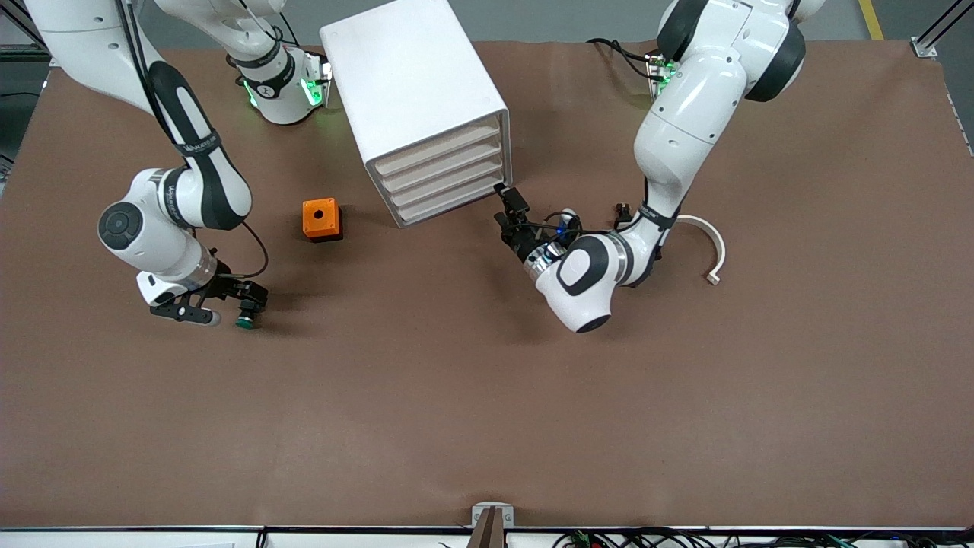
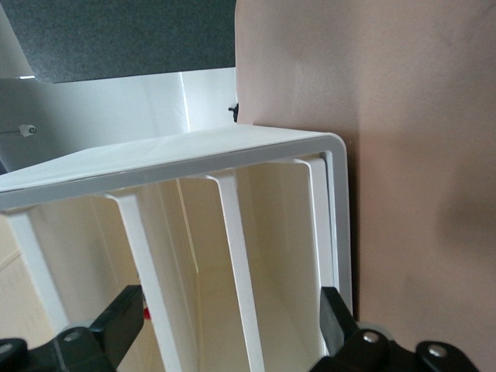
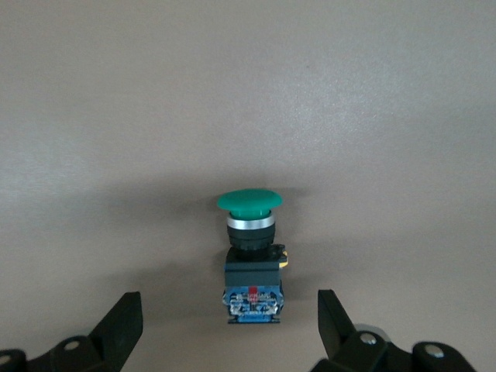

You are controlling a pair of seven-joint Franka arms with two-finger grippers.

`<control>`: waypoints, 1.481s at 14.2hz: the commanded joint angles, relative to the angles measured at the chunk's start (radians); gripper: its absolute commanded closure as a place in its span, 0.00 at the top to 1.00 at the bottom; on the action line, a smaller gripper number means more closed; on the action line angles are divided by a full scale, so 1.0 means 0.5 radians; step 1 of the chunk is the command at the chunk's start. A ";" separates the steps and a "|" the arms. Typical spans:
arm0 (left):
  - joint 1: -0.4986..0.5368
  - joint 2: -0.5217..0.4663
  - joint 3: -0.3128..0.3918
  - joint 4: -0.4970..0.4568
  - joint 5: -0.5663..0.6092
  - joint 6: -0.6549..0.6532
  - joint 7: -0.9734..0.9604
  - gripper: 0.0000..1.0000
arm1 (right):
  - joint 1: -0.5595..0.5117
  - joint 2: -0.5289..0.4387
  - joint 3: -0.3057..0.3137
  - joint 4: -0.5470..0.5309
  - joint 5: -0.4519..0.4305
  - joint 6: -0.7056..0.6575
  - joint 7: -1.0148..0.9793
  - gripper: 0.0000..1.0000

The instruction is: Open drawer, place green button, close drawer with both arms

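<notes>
The button (image 1: 245, 318) has a green cap and a black-and-blue body and lies on its side on the brown table near the right arm's end. My right gripper (image 1: 227, 304) is low over it and open. In the right wrist view the button (image 3: 251, 263) lies between the open fingers (image 3: 118, 325), with a gap to each. The white drawer cabinet (image 1: 415, 84) stands mid-table, and its stacked drawers (image 1: 445, 176) look shut. My left gripper (image 1: 508, 215) is open at the lower corner of the drawer fronts. The left wrist view shows those fronts (image 2: 271, 232) close up.
An orange box (image 1: 320, 219) with a round hole sits between the cabinet and the right gripper. A white curved piece (image 1: 714, 247) and a small black part (image 1: 622, 208) lie near the left arm's forearm.
</notes>
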 commanded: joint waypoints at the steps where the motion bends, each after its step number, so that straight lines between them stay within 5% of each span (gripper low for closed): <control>1: -0.048 0.049 0.005 0.056 -0.034 -0.039 -0.044 0.81 | 0.002 0.053 -0.011 -0.019 -0.006 0.084 0.044 1.00; 4: -0.107 0.059 0.005 0.041 -0.031 -0.039 -0.044 0.67 | 0.005 0.087 -0.011 -0.016 -0.009 0.090 0.096 1.00; 11: -0.229 0.071 0.002 0.035 -0.034 -0.097 -0.047 0.66 | 0.011 0.146 -0.039 -0.010 -0.009 0.121 0.108 1.00; 14: -0.242 0.089 0.002 0.035 -0.031 -0.097 -0.047 0.41 | 0.011 0.155 -0.039 -0.006 -0.009 0.121 0.105 1.00; 15: -0.242 0.095 0.002 0.038 -0.034 -0.097 -0.047 0.34 | 0.011 0.155 -0.039 -0.006 -0.009 0.118 0.105 0.95; 16: -0.242 0.095 0.002 0.038 -0.040 -0.097 -0.047 0.27 | 0.011 0.155 -0.036 -0.006 -0.012 0.112 0.102 0.79; 19: -0.239 0.095 0.002 0.041 -0.043 -0.097 -0.047 0.17 | 0.011 0.155 -0.036 -0.010 -0.012 0.099 0.105 0.06; 21: -0.217 0.092 0.005 0.041 -0.049 -0.097 -0.047 0.17 | 0.011 0.152 -0.033 -0.010 -0.009 0.096 0.111 0.00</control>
